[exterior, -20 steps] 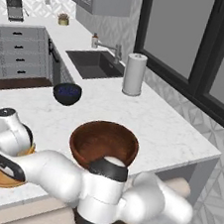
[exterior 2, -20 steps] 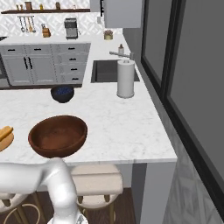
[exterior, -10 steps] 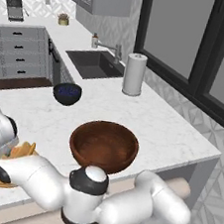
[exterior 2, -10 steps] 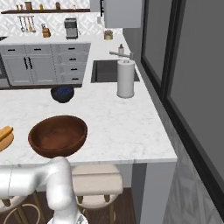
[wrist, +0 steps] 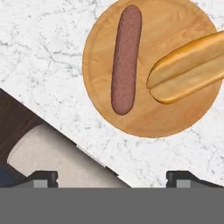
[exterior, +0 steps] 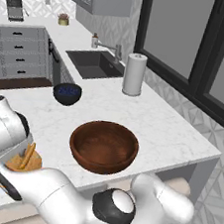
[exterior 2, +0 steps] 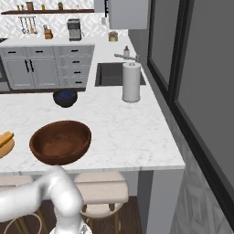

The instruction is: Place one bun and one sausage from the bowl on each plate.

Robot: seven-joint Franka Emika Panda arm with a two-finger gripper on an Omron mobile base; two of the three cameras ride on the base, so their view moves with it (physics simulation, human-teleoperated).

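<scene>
My gripper (wrist: 113,178) hangs open above the counter's edge, just off the orange-tan wooden plate (wrist: 151,116), with nothing between its fingertips (wrist: 43,177). On that plate lie a reddish-brown sausage (wrist: 126,59) and, beside it, a golden split bun (wrist: 188,70), free of the fingers. The same plate (exterior: 33,164) with the bun (exterior: 27,155) shows at the counter's near left, partly behind my white hand, and at the left edge of the right base view as plate (exterior 2: 6,149) and bun (exterior 2: 5,138). The large dark wooden bowl (exterior: 104,145) (exterior 2: 60,141) stands right of the plate, its inside bare wood.
A small dark blue bowl (exterior: 67,92) sits behind the wooden bowl. A paper towel roll (exterior: 134,74) stands by the sink (exterior: 93,64). A pale stool cushion (wrist: 52,153) lies below the counter edge under my hand.
The gripper has gone from nearly shut to open, and the sausage now lies free on the wooden plate. The arm's elbow has swung lower and to the right.
</scene>
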